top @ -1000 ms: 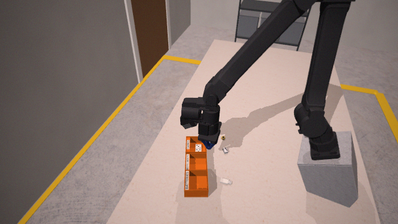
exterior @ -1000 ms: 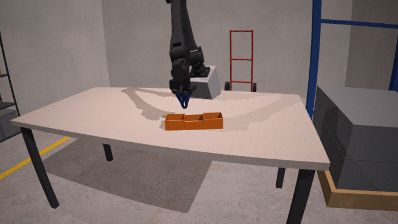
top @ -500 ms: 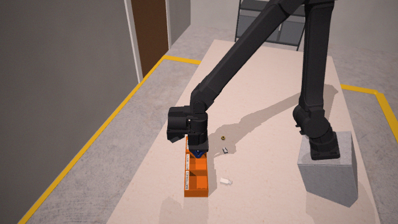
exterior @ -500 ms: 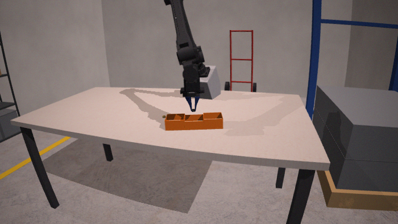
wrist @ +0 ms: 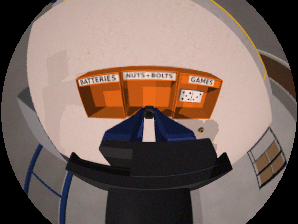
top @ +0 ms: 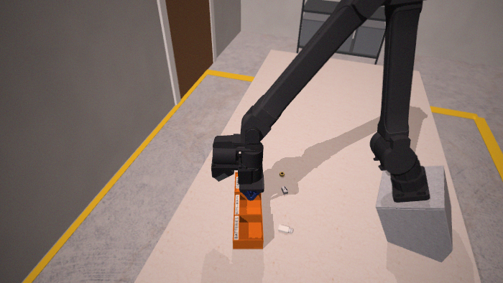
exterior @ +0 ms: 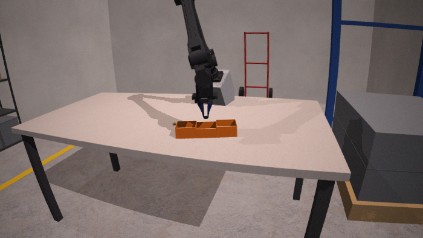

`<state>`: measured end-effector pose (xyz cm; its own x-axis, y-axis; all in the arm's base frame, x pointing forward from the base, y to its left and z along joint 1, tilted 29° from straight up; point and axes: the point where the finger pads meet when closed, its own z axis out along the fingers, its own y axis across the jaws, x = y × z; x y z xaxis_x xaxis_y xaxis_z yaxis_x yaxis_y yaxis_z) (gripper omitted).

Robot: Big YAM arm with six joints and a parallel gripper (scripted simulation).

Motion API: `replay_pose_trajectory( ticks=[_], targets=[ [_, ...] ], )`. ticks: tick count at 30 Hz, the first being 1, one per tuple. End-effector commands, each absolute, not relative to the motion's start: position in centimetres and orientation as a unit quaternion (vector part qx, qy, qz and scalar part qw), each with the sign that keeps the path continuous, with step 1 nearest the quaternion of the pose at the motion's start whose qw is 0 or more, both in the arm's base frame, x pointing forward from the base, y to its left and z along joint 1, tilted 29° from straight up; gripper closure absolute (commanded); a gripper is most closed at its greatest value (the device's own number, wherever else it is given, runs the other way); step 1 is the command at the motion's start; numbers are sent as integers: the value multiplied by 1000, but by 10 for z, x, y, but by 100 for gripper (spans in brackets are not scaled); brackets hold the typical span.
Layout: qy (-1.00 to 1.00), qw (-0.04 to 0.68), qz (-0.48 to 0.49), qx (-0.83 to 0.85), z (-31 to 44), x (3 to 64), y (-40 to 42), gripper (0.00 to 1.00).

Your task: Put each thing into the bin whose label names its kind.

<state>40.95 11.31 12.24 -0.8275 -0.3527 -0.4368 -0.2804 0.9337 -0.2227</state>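
Note:
Three joined orange bins (top: 248, 241) (exterior: 205, 132) (wrist: 100, 99) stand on the table, labelled BATTERIES, NUTS+BOLTS and GAMES. A white domino (wrist: 192, 95) lies in the GAMES bin. My gripper (top: 251, 195) (exterior: 206, 116) (wrist: 149, 111) hangs point-down just above the middle NUTS+BOLTS bin. Its blue fingers are nearly closed on a small dark part at the tips, too small to name. A brass nut (top: 282, 174) (exterior: 173, 124), a small grey-white piece (top: 284, 189) and a white cylinder (top: 285, 228) lie on the table beside the bins.
The arm's grey base block (top: 417, 219) (exterior: 226, 90) stands at the table's far side from the bins. The table edge (top: 187, 201) runs well away from the bins' labelled side. A dark crate (exterior: 384, 145) stands off the table.

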Motion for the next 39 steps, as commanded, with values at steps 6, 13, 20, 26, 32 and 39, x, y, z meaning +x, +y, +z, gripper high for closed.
replay_pose_trajectory(
  ticks=[6,13,20,26,32,39],
  targets=[
    [952,247,-77,-167,118,415,112,87],
    [952,246,-76,-166,109,420,109,87],
    [952,246,-76,-166,97,427,108,87],
    [952,247,-76,-166,87,434,108,87],
    [950,250,-74,-170,83,439,112,87],
    [949,258,-72,-165,89,442,113,87]
  ],
)
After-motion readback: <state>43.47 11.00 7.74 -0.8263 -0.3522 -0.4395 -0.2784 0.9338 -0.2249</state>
